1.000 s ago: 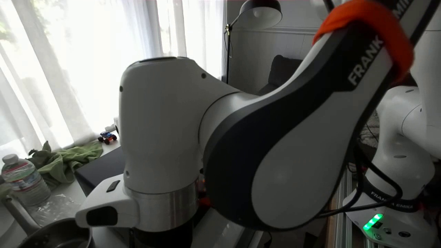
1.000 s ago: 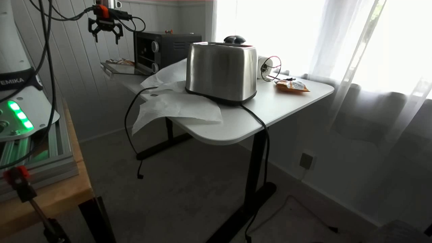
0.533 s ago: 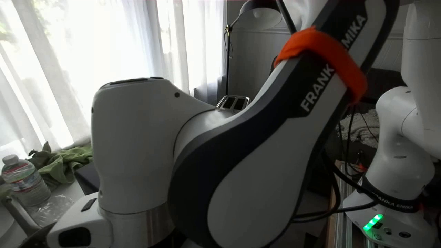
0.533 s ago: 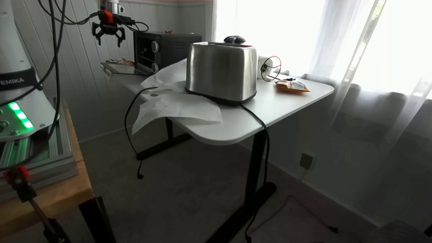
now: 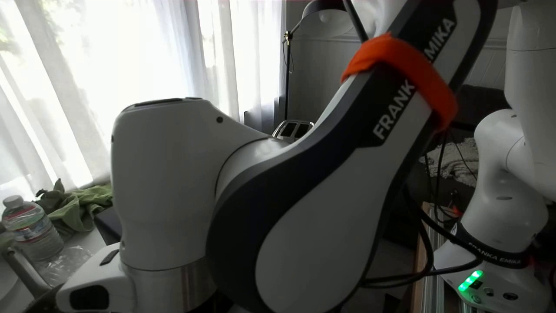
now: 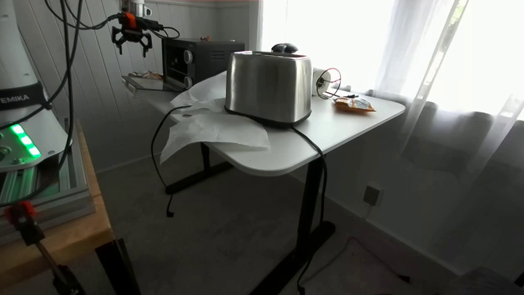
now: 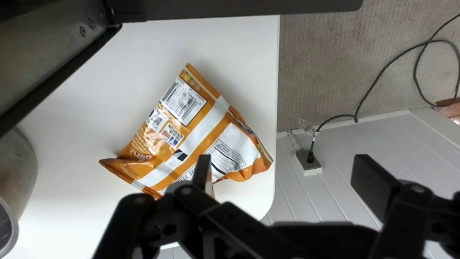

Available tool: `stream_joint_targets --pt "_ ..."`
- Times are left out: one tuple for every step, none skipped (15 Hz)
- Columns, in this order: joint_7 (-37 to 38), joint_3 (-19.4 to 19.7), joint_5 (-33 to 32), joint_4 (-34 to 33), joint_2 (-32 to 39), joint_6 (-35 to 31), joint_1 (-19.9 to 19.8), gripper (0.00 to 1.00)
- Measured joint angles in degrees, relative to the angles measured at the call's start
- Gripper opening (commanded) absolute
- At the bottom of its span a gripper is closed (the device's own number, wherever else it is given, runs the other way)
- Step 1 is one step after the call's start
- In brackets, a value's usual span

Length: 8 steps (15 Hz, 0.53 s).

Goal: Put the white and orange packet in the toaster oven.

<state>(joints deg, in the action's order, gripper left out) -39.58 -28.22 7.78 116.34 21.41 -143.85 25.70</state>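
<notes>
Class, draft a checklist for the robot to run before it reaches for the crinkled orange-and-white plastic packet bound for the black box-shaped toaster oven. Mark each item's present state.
1. Black two-fingered gripper open and unloaded: ok; jaws stand apart, nothing held.
2. Crinkled orange-and-white plastic packet supported: ok; it lies on the flat white table.
3. Packet centred between the jaws: not ok; in the wrist view only one end shows in the gap.
4. Drop-down door of the black box-shaped toaster oven open: ok; lowered in an exterior view.
5. Room inside for the packet: cannot tell; the interior is too dark.
</notes>
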Motion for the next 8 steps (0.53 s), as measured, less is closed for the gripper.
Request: stream_joint_targets --pt "1.4 -0.1 0.0 0.0 0.0 0.0 0.0 1.0" --pt "2.6 -0.3 0.1 0.0 -0.1 0.0 -0.1 1.0" --pt "3.9 -0.6 0.1 0.0 -0.1 0.1 -0.1 1.0" --pt "5.2 -0.8 0.1 0.0 -0.1 0.3 -0.1 1.0" --pt "6.4 -1.1 0.2 0.0 -0.1 0.4 -0.1 1.0" --pt "7.8 -1.4 0.3 0.0 -0.1 0.7 -0.1 1.0" --pt "9.5 -1.7 0.4 -0.1 -0.1 1.3 -0.1 1.0" --pt "11.2 -1.9 0.5 -0.1 -0.1 2.0 -0.1 1.0"
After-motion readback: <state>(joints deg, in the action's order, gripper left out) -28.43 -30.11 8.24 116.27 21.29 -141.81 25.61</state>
